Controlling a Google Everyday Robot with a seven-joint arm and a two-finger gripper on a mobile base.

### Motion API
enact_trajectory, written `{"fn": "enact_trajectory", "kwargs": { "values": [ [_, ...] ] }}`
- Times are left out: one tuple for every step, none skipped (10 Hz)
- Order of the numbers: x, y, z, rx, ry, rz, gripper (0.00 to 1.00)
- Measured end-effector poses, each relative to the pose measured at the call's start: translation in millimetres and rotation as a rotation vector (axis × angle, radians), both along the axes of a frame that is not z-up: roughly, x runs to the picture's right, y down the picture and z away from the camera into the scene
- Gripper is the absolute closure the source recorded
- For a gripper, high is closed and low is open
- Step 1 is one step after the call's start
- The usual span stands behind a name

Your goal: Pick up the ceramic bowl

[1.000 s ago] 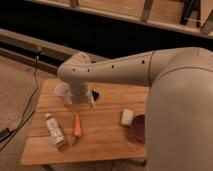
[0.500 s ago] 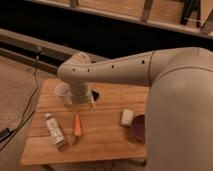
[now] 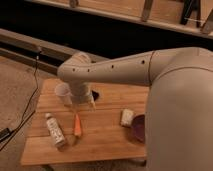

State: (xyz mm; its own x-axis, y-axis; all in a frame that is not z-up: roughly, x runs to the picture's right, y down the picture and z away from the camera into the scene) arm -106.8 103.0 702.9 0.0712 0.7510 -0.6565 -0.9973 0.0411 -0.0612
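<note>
The ceramic bowl (image 3: 138, 128), dark purple-maroon and shallow, sits at the right edge of the wooden table (image 3: 105, 135), partly hidden behind my white arm. My gripper (image 3: 84, 102) hangs over the table's back left part, next to a small translucent white cup (image 3: 63, 93) and well left of the bowl. It holds nothing that I can see.
An orange carrot (image 3: 77, 125) and a lying bottle (image 3: 54, 131) are on the table's front left. A small white object (image 3: 127, 117) lies just left of the bowl. A dark round thing (image 3: 95, 94) is behind the gripper. A cable (image 3: 27, 112) runs over the floor at left.
</note>
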Motion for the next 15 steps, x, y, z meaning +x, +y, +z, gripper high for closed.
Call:
{"fn": "enact_trajectory", "kwargs": {
  "values": [
    [0.0,0.0,0.0,0.000,0.000,0.000,0.35],
    [0.0,0.0,0.0,0.000,0.000,0.000,0.35],
    [0.0,0.0,0.0,0.000,0.000,0.000,0.35],
    [0.0,0.0,0.0,0.000,0.000,0.000,0.35],
    [0.0,0.0,0.0,0.000,0.000,0.000,0.35],
    [0.0,0.0,0.0,0.000,0.000,0.000,0.35],
    [0.0,0.0,0.0,0.000,0.000,0.000,0.35],
    [0.0,0.0,0.0,0.000,0.000,0.000,0.35],
    [0.0,-0.1,0.0,0.000,0.000,0.000,0.35],
    [0.0,-0.1,0.0,0.000,0.000,0.000,0.35],
    [0.0,-0.1,0.0,0.000,0.000,0.000,0.35],
    [0.0,-0.1,-0.1,0.000,0.000,0.000,0.35],
    [0.0,-0.1,-0.1,0.000,0.000,0.001,0.35],
    [0.5,-0.1,-0.1,-0.001,0.001,0.003,0.35],
    [6.1,1.1,0.7,-0.007,0.006,0.013,0.35]
  ]
}}
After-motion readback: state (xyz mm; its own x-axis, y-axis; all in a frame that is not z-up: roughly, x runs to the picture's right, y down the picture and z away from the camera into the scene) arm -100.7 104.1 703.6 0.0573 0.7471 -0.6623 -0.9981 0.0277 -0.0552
